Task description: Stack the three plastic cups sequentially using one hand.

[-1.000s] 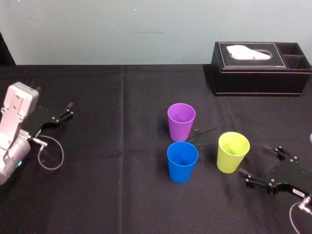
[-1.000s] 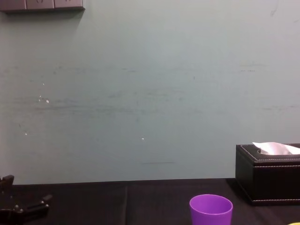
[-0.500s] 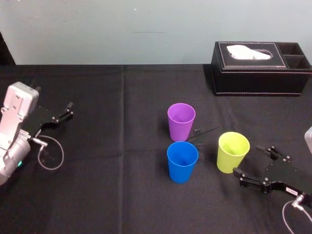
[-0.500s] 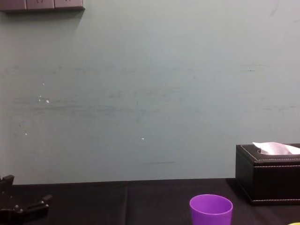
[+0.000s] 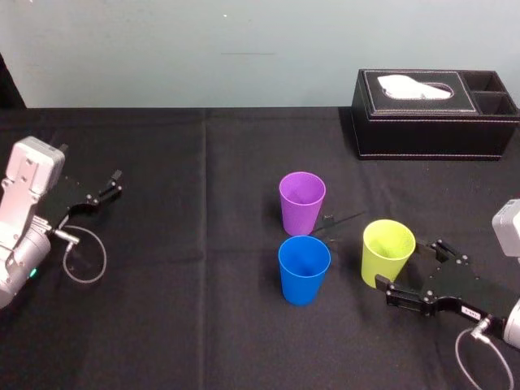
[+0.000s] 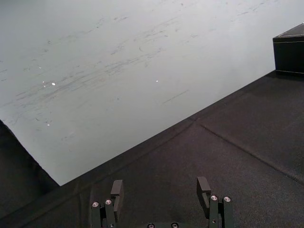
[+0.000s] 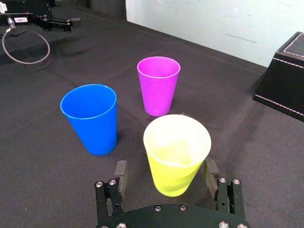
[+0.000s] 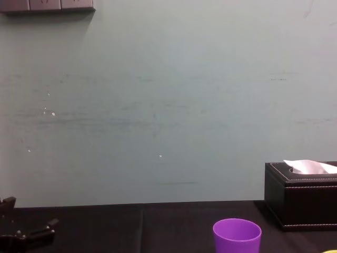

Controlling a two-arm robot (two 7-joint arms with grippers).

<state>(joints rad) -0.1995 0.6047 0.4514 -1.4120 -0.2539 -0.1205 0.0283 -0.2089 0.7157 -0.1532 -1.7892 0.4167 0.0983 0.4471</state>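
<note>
Black cloth covers the desk (image 5: 203, 341), with a pale wall behind. Black leather tissue box (image 5: 435, 122) at far right, white tissue showing on top.

Right gripper (image 5: 409, 265) low at the near right. Fingers released and spread wide, one on each side of the lime cup (image 5: 387, 253). Right wrist view: the cup's lower half sits between them, with a clear gap on at least one side, no clamp.

Left gripper (image 5: 118, 183) parked far left, low over the desk, fingers apart, nothing between them.

Three cups upright, mouths up, none nested. Purple cup (image 5: 302, 203) mid-desk. Blue cup (image 5: 304, 270) just nearer than it, close but apart. Lime cup to their right.
</note>
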